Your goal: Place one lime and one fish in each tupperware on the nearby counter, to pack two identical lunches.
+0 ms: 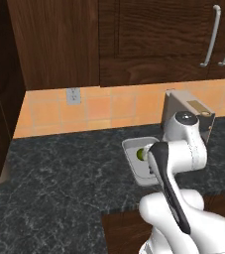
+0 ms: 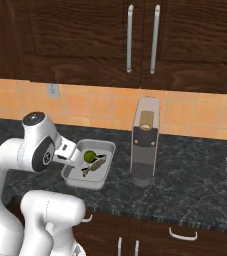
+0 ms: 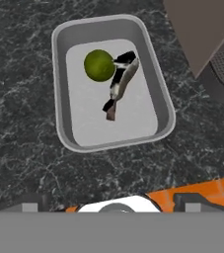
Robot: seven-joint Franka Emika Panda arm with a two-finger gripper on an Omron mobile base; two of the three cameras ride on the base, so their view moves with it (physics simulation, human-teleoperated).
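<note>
Left base view: a tupperware (image 1: 132, 149) sits on the counter (image 1: 59, 178) with a lime (image 1: 142, 154) inside, partly behind the arm.

Right base view: lime and fish (image 2: 96, 165) lie touching in that tupperware, beside the coffee machine (image 2: 145, 142).

Hand view: the gripper hovers above, jaws wide apart, holding nothing. No writing is legible.

Base views flank the arm — hand view looks down on tupperware (image 3: 64, 131).
</note>
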